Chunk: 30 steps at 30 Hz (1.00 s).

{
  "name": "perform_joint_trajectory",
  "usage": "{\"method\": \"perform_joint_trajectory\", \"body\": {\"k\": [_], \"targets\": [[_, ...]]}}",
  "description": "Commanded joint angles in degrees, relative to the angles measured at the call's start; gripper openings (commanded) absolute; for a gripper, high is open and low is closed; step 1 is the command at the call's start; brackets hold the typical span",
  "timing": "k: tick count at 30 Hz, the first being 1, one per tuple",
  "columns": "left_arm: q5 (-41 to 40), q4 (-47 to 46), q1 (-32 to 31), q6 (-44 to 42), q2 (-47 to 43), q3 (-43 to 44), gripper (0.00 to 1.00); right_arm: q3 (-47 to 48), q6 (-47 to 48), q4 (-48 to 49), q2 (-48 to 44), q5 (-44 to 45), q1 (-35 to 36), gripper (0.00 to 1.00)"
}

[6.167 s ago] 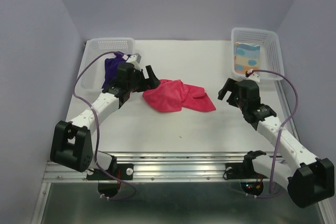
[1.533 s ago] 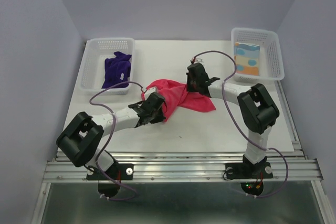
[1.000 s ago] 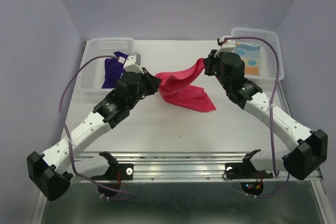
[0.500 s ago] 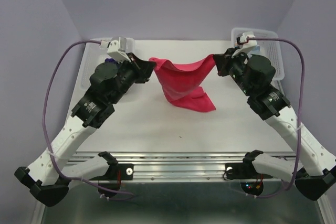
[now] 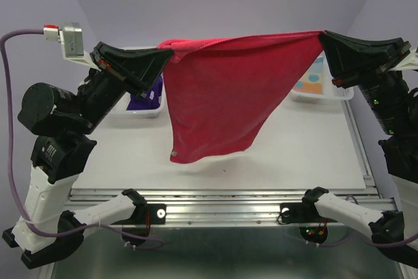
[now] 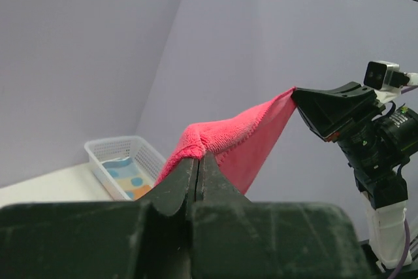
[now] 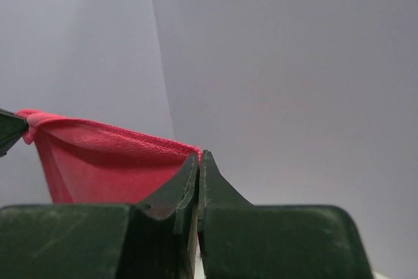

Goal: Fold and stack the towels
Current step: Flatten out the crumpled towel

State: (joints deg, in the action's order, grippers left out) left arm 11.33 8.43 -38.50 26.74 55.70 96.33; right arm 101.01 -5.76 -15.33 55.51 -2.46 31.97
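Left gripper, right gripper, towel seemingly taut

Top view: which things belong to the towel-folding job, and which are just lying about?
Job: pink towel, stretched between left gripper and right gripper; purple towel; blue towel.
Lying about: left basket, holding the purple towel; right basket, holding the blue one.

The plain magenta-pink square towel, earlier crumpled on the white table, now hangs spread in mid-air, pinched between the raised left gripper and right gripper.
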Motion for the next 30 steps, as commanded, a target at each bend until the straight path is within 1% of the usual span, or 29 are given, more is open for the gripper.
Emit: {"method": "perform_joint_trajectory", "body": {"k": [1, 3, 6, 7, 12, 13, 17, 19, 25, 30], "targets": [[-0.34, 1.94, 0.27, -2.22, 3.88, 6.05, 0.00, 1.20, 2.15, -1.63, 2.59, 3.67, 0.03, 0.01], [-0.17, 2.73, 0.27, -2.31, 4.67, 7.72, 0.00, 1.64, 2.33, -1.72, 2.85, 4.39, 0.11, 0.01], [1.49, 2.65, 0.27, -2.05, 4.86, 9.04, 0.00, 2.52, 1.54, -1.89, 2.50, 2.73, 0.11, 0.01], [2.11, 2.21, 0.27, -1.87, 4.68, 9.05, 0.00, 3.13, 1.11, -1.89, 2.42, 0.55, 0.03, 0.01], [7.11, 0.55, 0.18, 1.12, 2.66, 6.94, 0.00, 5.68, -1.44, -3.39, 1.54, -2.90, 0.03, 0.01], [8.78, -0.59, 0.18, 1.64, 1.61, 5.54, 0.00, 6.56, -2.06, -4.00, 1.45, -4.82, 0.11, 0.01], [11.07, -2.36, 0.18, 3.67, -1.03, 3.34, 0.00, 7.97, -4.78, -4.62, 0.92, -10.36, 0.11, 0.01], [11.69, -2.89, 0.18, 4.54, -2.34, 2.81, 0.00, 10.42, -6.36, -5.06, 0.92, -12.56, 0.11, 0.01], [14.24, -4.03, 0.27, 6.65, -4.02, 0.70, 0.00, 13.24, -9.26, -6.29, 0.57, -16.26, 0.11, 0.01], [18.02, -5.08, 0.18, 8.59, -4.55, 0.17, 0.00, 14.21, -10.76, -6.46, 0.04, -18.63, 0.11, 0.01]]}}
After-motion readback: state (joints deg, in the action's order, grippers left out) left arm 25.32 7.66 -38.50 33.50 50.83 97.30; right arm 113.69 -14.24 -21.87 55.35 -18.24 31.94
